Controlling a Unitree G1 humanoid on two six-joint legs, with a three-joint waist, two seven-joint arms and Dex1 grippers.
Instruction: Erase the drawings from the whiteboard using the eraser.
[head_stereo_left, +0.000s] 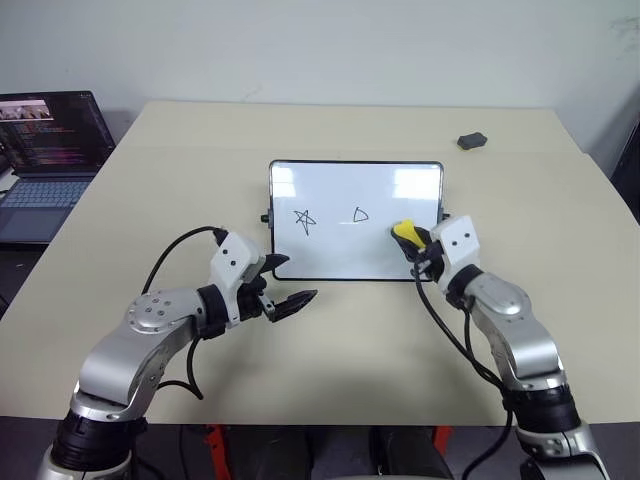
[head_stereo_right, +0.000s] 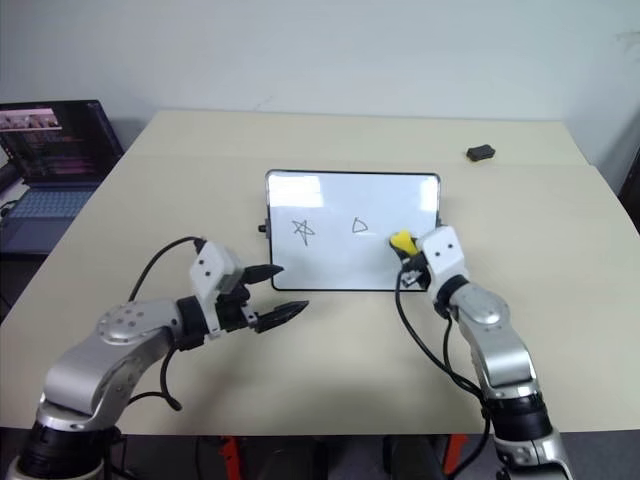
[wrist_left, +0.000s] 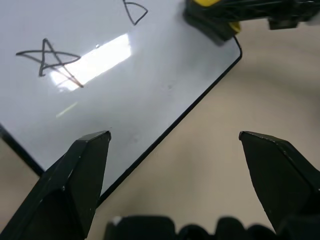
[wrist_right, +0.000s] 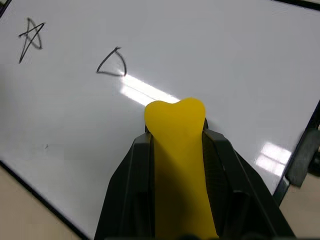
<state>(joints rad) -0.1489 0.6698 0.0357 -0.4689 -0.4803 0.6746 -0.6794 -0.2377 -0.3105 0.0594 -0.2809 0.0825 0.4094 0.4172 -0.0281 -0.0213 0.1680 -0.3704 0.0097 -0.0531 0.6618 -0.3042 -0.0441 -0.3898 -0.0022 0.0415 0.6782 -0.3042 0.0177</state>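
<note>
The whiteboard (head_stereo_left: 355, 220) lies on the beige desk (head_stereo_left: 330, 330), in its middle part, with the long side across. On the board there are 2 drawings that can be seen: a star (head_stereo_left: 305, 221) on the left part and a small triangle (head_stereo_left: 360, 214) near the centre.

The right end effector (head_stereo_left: 412, 240) is closed on the eraser (head_stereo_left: 404, 232). The eraser is yellow and it is squeezed narrow between the 2 black fingers. It is over the right part of the board, to the right of the triangle; whether it touches the surface I cannot tell.

The left end effector (head_stereo_left: 292, 303) has its fingers wide apart and holds nothing. It is just in front of the near left corner of the board, over the desk.

A small dark lump (head_stereo_left: 472, 141) lies far on the desk at the right. A laptop (head_stereo_left: 45, 150) with the screen on stands at the left, beside the desk.
</note>
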